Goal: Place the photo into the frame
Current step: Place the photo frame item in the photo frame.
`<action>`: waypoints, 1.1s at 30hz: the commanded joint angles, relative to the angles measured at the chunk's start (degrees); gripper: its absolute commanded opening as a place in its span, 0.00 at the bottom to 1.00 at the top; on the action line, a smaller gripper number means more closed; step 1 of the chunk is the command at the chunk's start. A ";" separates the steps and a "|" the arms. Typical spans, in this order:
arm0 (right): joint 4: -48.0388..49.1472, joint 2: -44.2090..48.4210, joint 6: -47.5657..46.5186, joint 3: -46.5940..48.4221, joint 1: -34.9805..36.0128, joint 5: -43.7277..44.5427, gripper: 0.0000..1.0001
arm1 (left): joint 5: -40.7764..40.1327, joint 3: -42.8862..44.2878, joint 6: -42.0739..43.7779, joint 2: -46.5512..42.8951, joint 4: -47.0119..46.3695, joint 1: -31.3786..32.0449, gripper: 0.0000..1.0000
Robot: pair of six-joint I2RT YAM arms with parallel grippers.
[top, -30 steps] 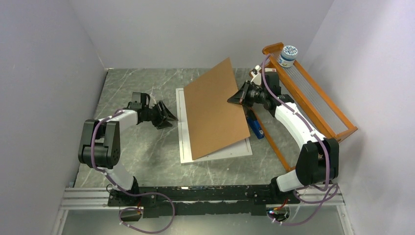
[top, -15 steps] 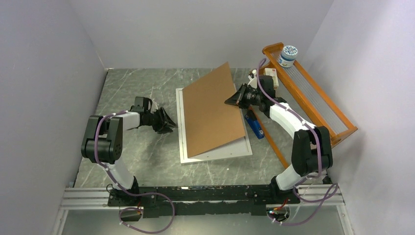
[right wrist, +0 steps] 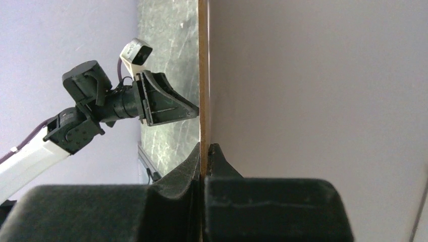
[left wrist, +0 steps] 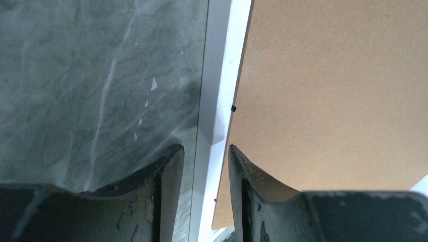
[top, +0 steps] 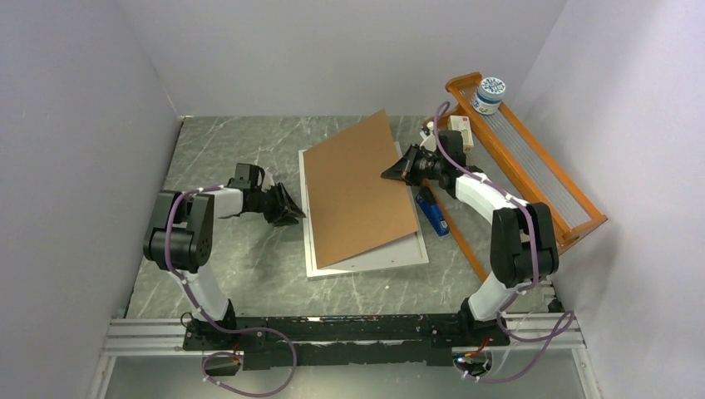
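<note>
Nearest, along the bottom of the top view, a ribbed metal rail [top: 150, 337] carries both arm bases. Beyond it lies the table [top: 224, 150], a flat slab of grey-green marble pattern with pale veins, smooth and faintly glossy.

At centre the frame [top: 391, 256] lies flat, a long rectangle with a thin, matte silvery-white rim. On it leans the backing board [top: 362, 195], a stiff brown sheet with a fine fibrous grain. Its lower-left edge is down inside the frame and its upper-right edge is lifted clear. I cannot make out the photo in any view.

The left gripper [left wrist: 204, 148] sits at the frame's left rim. Its scuffed black fingers stand a narrow way apart, one on either side of the rim, with a sliver of room on each side and no contact that I can see. The right gripper [right wrist: 204, 148] is clamped on the board's raised edge, pads pressed flat against both faces. Seen edge-on from that wrist, the board is thin and straight, and its far face looks plain pale grey.

Bare marble lies open to the left of the frame and below it. To the right it is tight: a small blue object [top: 433, 216] lies just beside the frame. Behind that runs the orange wooden rack [top: 462, 82], long and straight-railed, with a round white jar [top: 489, 94] at its far end, upper right.
</note>
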State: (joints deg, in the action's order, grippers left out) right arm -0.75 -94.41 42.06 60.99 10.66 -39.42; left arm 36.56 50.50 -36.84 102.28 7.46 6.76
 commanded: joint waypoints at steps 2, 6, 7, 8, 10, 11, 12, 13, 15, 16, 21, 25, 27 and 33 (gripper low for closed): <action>2.63 -0.16 -0.51 -0.61 -0.61 -1.37 0.00 | -3.93 1.40 1.05 1.87 -1.14 0.92 0.43; 0.98 0.66 -0.83 -1.04 -1.38 -1.19 0.00 | -6.02 1.70 1.18 2.38 -0.89 1.14 0.40; 0.94 0.96 -0.73 -1.17 -1.62 -1.29 0.00 | -6.27 1.64 1.16 2.46 -0.88 1.14 0.40; 0.93 1.21 -0.70 -1.33 -1.82 -1.54 0.00 | -6.32 1.62 1.22 2.66 -0.94 1.15 0.39; 1.47 1.91 -0.45 -1.91 -2.10 -2.15 0.00 | -6.26 1.47 1.08 3.03 -1.28 1.15 0.39; 2.41 2.34 -0.16 -2.42 -2.21 -2.56 0.00 | -6.17 1.38 1.05 3.25 -1.49 1.15 0.39; 3.73 2.73 0.12 -3.24 -2.22 -2.67 0.00 | -6.03 1.28 0.89 3.42 -1.69 1.19 0.39; 4.89 3.10 0.24 -4.02 -2.35 -2.72 0.00 | -5.86 1.16 0.78 3.51 -1.78 1.23 0.39; 7.04 3.77 0.80 -5.48 -2.39 -3.21 0.00 | -5.79 0.95 0.50 3.63 -2.09 1.23 0.39; 7.68 3.87 1.04 -6.28 -2.39 -3.61 0.00 | -5.72 0.88 0.46 3.62 -2.13 1.23 0.39; 9.35 4.71 2.53 -8.49 -2.39 -4.00 0.00 | -5.97 0.74 0.49 3.29 -1.75 1.31 0.38; 9.65 4.84 2.99 -9.05 -2.36 -4.39 0.00 | -5.71 0.74 0.54 2.92 -1.54 1.40 0.35; 9.85 4.58 3.04 -9.13 -2.39 -4.61 0.00 | -5.71 0.82 0.54 2.69 -1.37 1.41 0.35; 8.91 2.22 1.15 -8.52 -2.21 -4.26 0.00 | -5.41 1.22 0.66 2.91 -1.15 1.46 0.35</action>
State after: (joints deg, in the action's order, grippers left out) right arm 6.70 -91.88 45.39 52.38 8.01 -41.69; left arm 34.81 51.51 -37.30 103.74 5.41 7.81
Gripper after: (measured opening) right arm 0.022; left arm 0.351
